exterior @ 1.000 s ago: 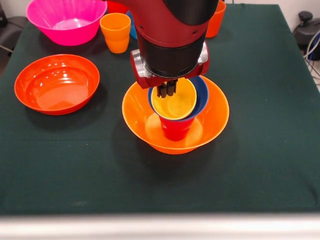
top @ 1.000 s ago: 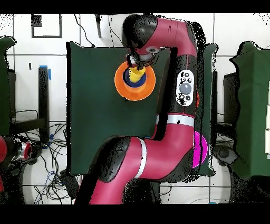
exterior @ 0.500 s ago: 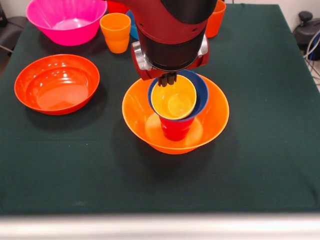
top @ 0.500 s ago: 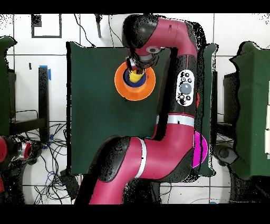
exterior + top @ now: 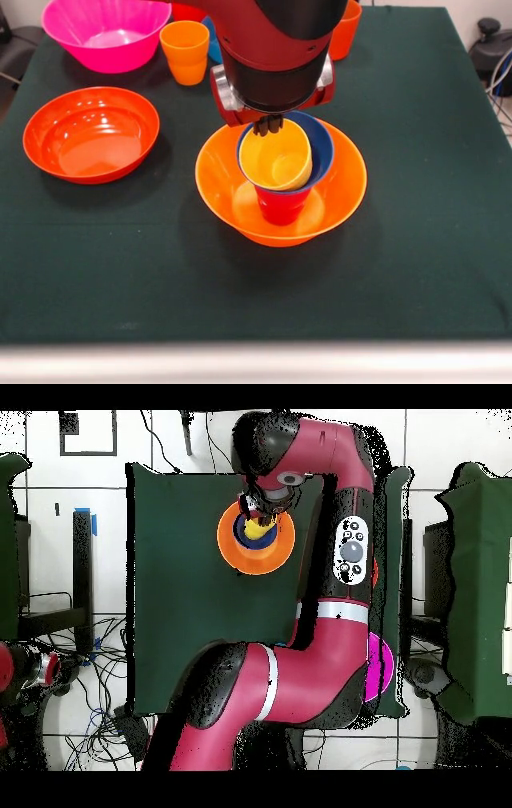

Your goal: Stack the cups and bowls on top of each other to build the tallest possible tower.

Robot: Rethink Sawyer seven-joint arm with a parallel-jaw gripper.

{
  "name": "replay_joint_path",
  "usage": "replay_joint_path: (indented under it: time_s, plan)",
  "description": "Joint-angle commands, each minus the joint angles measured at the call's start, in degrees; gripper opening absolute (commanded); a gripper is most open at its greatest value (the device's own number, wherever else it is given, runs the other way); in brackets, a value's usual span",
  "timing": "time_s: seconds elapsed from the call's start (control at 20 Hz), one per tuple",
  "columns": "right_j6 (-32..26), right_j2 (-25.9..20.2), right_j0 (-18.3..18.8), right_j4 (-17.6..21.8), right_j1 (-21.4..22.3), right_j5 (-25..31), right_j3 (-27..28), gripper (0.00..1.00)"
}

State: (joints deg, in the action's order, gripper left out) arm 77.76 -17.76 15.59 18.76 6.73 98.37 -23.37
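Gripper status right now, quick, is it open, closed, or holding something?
Gripper: closed, fingertips together on the far rim of the yellow cup; it appears to be holding the cup.

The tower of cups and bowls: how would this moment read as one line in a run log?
tower: big yellow-orange plastic bowl base, red cup, small dark blue bowl, tilted yellow cup on top | tool: at yellow cup's far rim

I see the green table [image 5: 424, 240] carrying the tower's big orange bowl [image 5: 340, 200] at centre, a shallow red bowl [image 5: 90, 134] at nine o'clock, and a pink bowl [image 5: 106, 32] and an orange cup [image 5: 185, 52] toward eleven in the front view.
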Motion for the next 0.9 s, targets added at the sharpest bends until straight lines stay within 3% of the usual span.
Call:
replay_joint_path:
  time_s: [0.05,0.9]
  plan:
    - [-3.89,-1.69,-0.87,0.41,-0.54,5.25,-5.0,0.0]
    - [-2.61,-2.23,-0.72,-1.18,-1.06,8.03,-5.36,0.0]
